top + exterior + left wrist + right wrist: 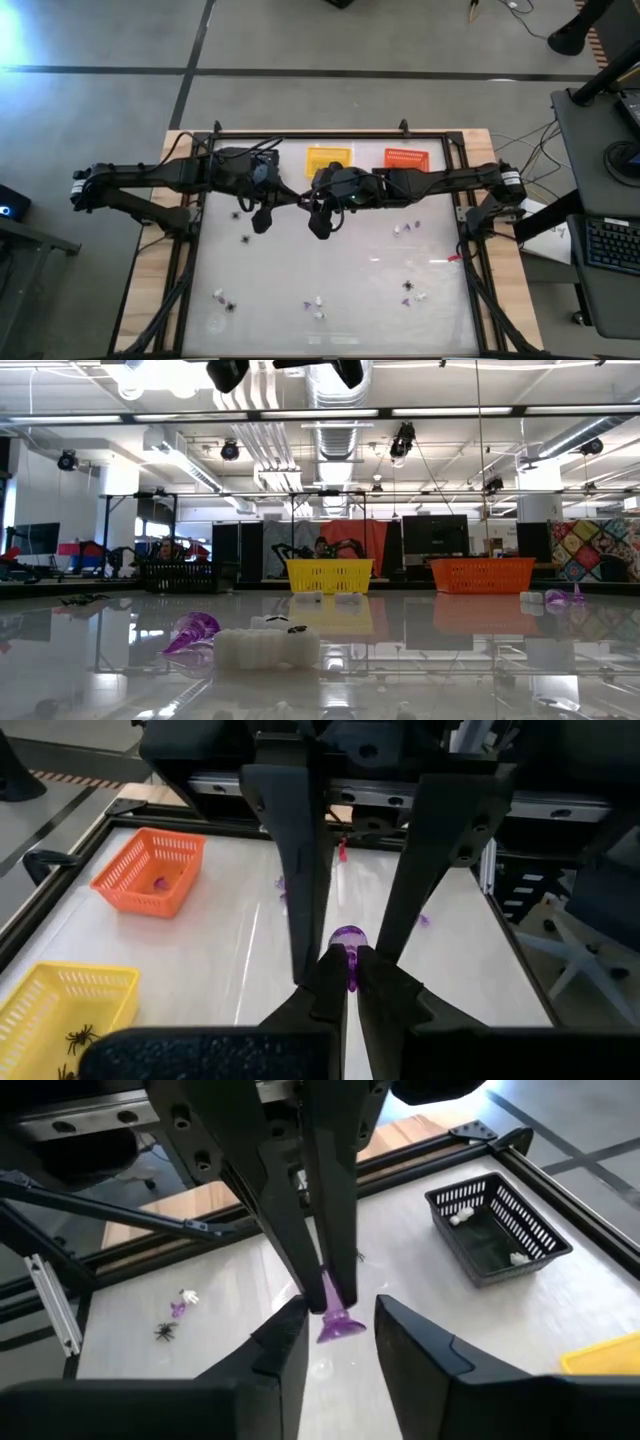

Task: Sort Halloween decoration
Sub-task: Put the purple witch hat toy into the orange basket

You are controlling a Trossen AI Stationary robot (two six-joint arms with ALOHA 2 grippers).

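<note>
**Desk:** What have you got on your screens?

**Me:** My left claw (pixel 347 972) is clenched on a purple trinket (pixel 337 1324), pinched at its narrow end, with the flared end hanging down. It hangs high over the middle of the counter (pixel 330 270), touching nothing below.

**Desk:** And the right one?

**Me:** My right claw (pixel 340 1308) is there too. It is released, with one finger on each side of the purple trinket. I see a gap on both sides, so it isn't gripping.

**Desk:** The baskets?

**Me:** All three stand along the far edge. The orange basket (pixel 120 885) has a purple bit (pixel 158 881) inside. The yellow basket (pixel 45 982) holds black spiders (pixel 79 1040). The black basket (pixel 520 1192) holds white bits (pixel 460 1218).

**Desk:** Anything loose?

**Me:** Yes. A scatter of trinkets (pixel 408 288) lies across the near half of the counter, white, black and purple mixed. From table height I see a purple piece (pixel 192 632) just beside a white one (pixel 266 647).
</note>
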